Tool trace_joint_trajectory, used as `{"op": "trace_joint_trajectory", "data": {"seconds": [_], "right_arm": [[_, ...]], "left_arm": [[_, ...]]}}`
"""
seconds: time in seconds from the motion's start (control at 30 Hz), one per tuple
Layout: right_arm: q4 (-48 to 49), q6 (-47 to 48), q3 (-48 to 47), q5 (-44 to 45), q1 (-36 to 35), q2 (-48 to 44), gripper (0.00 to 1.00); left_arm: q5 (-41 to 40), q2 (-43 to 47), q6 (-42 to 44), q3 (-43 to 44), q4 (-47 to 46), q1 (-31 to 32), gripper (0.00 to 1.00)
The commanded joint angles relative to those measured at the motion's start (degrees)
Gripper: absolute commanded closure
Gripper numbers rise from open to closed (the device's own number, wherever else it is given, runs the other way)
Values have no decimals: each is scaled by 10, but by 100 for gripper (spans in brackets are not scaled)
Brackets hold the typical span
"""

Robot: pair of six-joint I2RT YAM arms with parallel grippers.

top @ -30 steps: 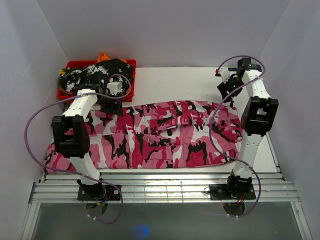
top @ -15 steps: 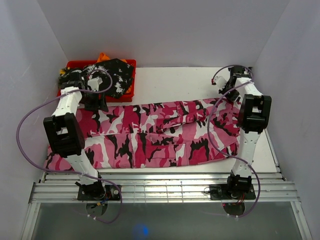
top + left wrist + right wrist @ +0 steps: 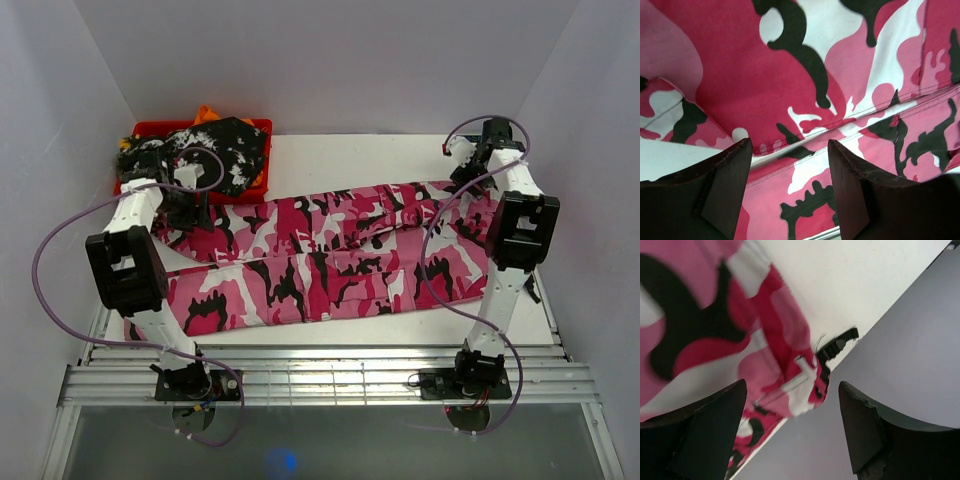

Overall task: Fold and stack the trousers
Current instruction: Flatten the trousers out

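The pink camouflage trousers [image 3: 320, 262] lie spread lengthwise across the table [image 3: 350, 160], reaching from its left edge to its right edge. They sit on a slight slant: the left end is closer to the near edge and the right end closer to the far edge. The two legs lie flat side by side, one toward the far edge and one toward the near edge. At the far left corner a red bin [image 3: 160, 127] holds a black-and-white mottled garment [image 3: 228, 145] in a heap. The left end effector [image 3: 190, 205] hangs over the far left end of the trousers, just beside the bin. In the left wrist view its dark fingers [image 3: 715, 195] stand wide apart with nothing between them, and a stitched seam of the pink cloth runs beneath the gap. The right end effector [image 3: 472, 165] is near the far right corner, above the far right end of the trousers. In the right wrist view its fingers [image 3: 875, 435] are likewise spread wide and grip nothing. Beyond them a cloth edge carrying a small black clip [image 3: 837, 347] lies at the table's right edge, against the grey wall [image 3: 910, 340].
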State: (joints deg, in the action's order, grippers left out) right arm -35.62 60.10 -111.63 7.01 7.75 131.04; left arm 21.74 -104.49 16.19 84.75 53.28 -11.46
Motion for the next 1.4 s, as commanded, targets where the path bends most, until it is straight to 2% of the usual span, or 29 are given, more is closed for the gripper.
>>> {"op": "trace_joint_trajectory", "data": {"seconds": [0.0, 0.17, 0.23, 0.33, 0.4, 0.43, 0.5, 0.6, 0.83, 0.93, 1.03, 1.2, 1.37], "right_arm": [[-104, -8, 14, -64, -5, -114, 20], [-209, 9, 106, -113, -6, -178, 22], [-240, -2, 135, -117, -5, -180, 27], [-235, -13, 210, -119, -3, -185, 37], [-217, -16, 261, -112, 0, -186, 43], [-212, -16, 275, -109, 1, -185, 50], [-192, -16, 311, -92, 2, -182, 57], [-174, -12, 342, -70, 11, -180, 61], [-162, 33, 447, -30, 31, -229, 64], [-168, 49, 482, -22, 31, -257, 64], [-178, 64, 505, -21, 32, -284, 64], [-188, 91, 543, -15, 38, -322, 65], [-210, 116, 541, -19, 49, -332, 65]], "left_arm": [[-7, 39, 14, -26, -1, -20, 27], [-11, 47, 9, -45, -22, -83, 26], [-10, 32, 13, -30, -25, -88, 26], [-1, 23, -5, -16, -41, -87, 26], [-27, 24, -8, -15, -67, -67, 26], [-39, 23, -6, -17, -75, -61, 26], [-47, 17, -10, -19, -93, -49, 28], [-46, -3, -22, -13, -106, -45, 30], [-50, -40, -35, -27, -150, -32, 33], [-94, -55, -25, -41, -160, -28, 38], [-175, -56, -1, -49, -152, -30, 47], [-245, 0, 32, -83, -140, -76, 59], [-257, 40, 71, -88, -123, -138, 64]]}}
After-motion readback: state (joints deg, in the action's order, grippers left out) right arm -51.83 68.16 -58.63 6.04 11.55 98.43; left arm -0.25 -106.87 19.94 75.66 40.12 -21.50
